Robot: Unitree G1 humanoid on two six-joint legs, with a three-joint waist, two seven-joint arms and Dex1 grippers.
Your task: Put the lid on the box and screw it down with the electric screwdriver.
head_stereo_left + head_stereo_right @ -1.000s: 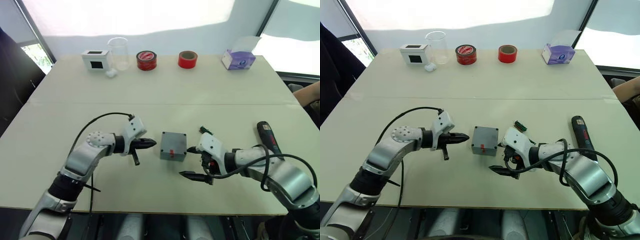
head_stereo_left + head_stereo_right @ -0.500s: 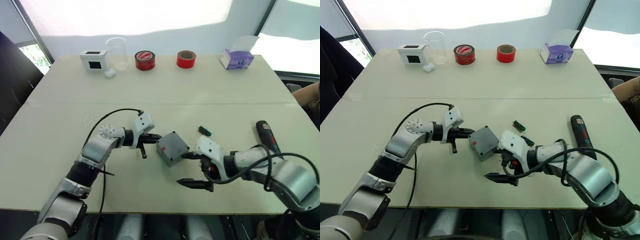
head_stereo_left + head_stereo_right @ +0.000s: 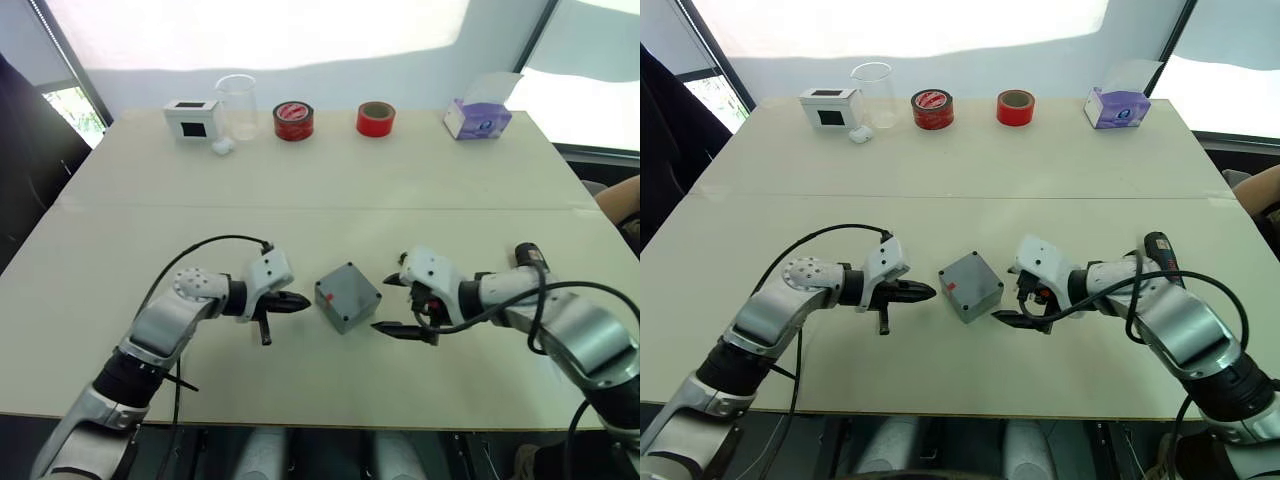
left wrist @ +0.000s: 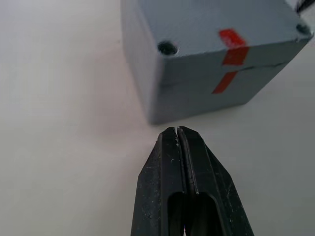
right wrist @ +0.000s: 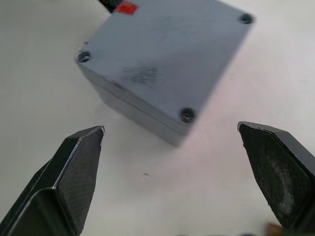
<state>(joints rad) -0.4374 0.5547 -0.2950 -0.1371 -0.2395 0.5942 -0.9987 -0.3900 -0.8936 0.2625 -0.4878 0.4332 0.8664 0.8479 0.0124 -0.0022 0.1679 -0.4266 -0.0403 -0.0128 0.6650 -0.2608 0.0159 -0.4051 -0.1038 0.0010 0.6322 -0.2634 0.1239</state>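
The box (image 3: 347, 296), with the lid (image 5: 162, 59) already seated, sits between my grippers. My left gripper (image 4: 177, 132) is pinched together just beside it; my right gripper (image 3: 394, 304) gapes wide. The plastic looks rigid, light and smooth; I'd pinch opposite side walls.

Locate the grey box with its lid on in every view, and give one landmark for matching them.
Left eye view: box at table centre, between the claws.
Right eye view: box, same spot.
Left wrist view: box just beyond the shut left claw.
Right wrist view: box beyond the open right claw.
Shared landmark: red mark.
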